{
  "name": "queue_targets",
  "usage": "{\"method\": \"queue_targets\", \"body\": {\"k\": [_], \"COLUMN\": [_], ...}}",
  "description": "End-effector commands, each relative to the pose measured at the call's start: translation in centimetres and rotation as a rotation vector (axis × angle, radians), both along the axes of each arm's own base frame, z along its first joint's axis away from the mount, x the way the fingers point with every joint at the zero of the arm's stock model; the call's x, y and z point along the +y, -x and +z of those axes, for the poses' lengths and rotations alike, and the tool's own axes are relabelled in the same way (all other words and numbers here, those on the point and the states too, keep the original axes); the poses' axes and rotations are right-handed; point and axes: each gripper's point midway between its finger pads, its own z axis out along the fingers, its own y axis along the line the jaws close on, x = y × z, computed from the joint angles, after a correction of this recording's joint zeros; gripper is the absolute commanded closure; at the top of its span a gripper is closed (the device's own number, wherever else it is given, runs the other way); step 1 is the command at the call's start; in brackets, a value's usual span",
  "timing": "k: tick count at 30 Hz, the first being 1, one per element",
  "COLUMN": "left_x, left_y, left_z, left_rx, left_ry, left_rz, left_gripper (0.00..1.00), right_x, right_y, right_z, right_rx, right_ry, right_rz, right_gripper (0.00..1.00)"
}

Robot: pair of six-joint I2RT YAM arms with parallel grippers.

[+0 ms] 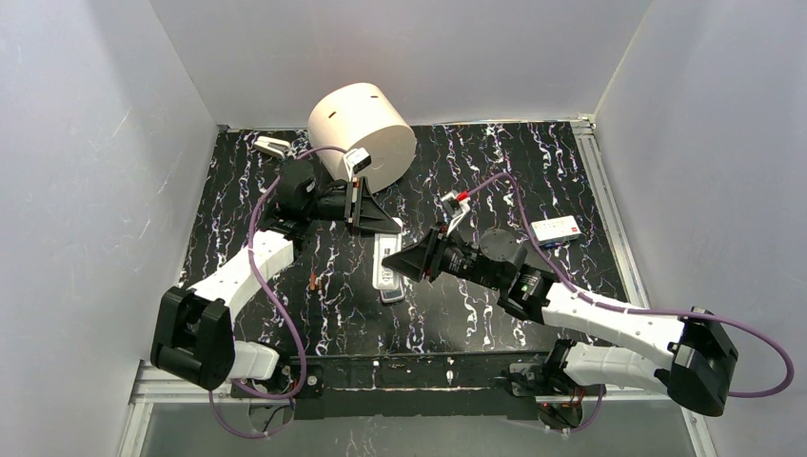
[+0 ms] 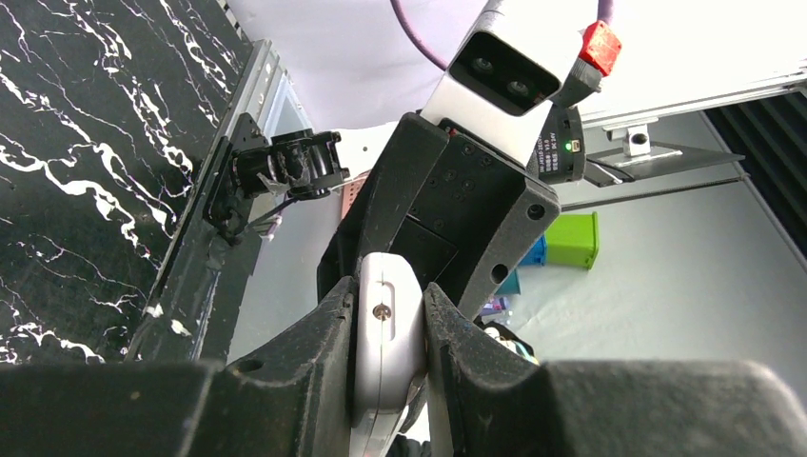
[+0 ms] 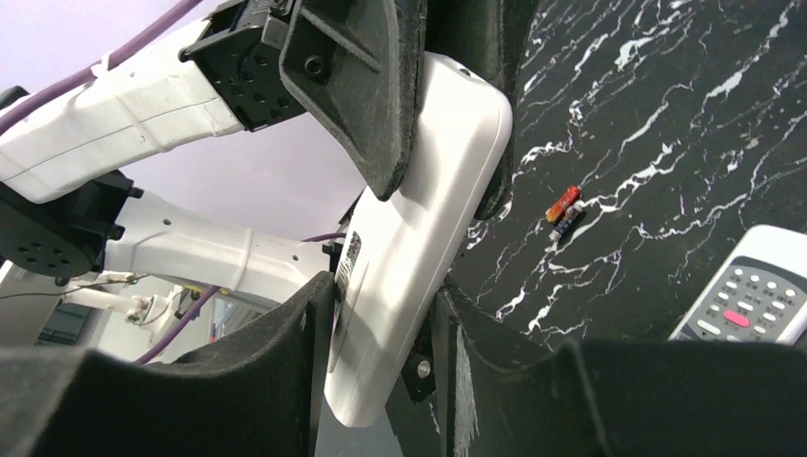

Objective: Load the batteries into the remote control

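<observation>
A white remote control [image 1: 387, 262] hangs above the table's middle, held at both ends. My left gripper [image 1: 385, 231] is shut on its far end, and the left wrist view shows that end [image 2: 385, 333] pinched between both pads. My right gripper [image 1: 404, 262] comes in from the right. Its fingers [image 3: 285, 362] press on the remote's labelled back [image 3: 409, 238], the remote tilted between them. The batteries [image 1: 315, 282], small orange-red and black cylinders, lie together on the table left of the remote, and they [image 3: 563, 211] also show in the right wrist view. No gripper touches them.
A second remote [image 3: 747, 303] with buttons lies face up on the table under the held one. A large white cylinder [image 1: 362, 124] stands at the back. A small grey device [image 1: 273, 146] lies at the back left and a white card [image 1: 557, 229] at the right.
</observation>
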Motion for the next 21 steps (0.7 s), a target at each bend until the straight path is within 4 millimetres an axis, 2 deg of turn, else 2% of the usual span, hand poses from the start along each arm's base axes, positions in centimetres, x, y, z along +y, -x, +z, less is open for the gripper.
{"method": "queue_targets", "body": {"k": [1, 9, 15, 19, 21], "left_x": [-0.2, 0.2, 0.4, 0.4, 0.4], "left_y": [1.5, 2.6, 2.8, 2.7, 2.7], "left_z": [3.8, 5.7, 4.7, 5.0, 5.4], "left_rx": [-0.046, -0.166, -0.138, -0.166, -0.217], "left_ry": [0.050, 0.095, 0.086, 0.092, 0.101], "left_rz": [-0.023, -0.015, -0.009, 0.005, 0.016], "left_gripper": [1.00, 1.00, 1.00, 1.00, 1.00], "right_x": [0.5, 0.7, 0.8, 1.2, 1.3], "right_y": [1.0, 0.4, -1.7, -1.5, -1.3], "right_z": [0.4, 0.3, -1.2, -1.3, -1.4], "right_rx": [-0.085, -0.011, 0.037, 0.038, 0.041], "right_ry": [-0.045, -0.079, 0.014, 0.027, 0.032], "right_rz": [0.065, 0.066, -0.006, 0.022, 0.040], "right_gripper": [0.80, 0.85, 0.85, 0.77, 0.67]}}
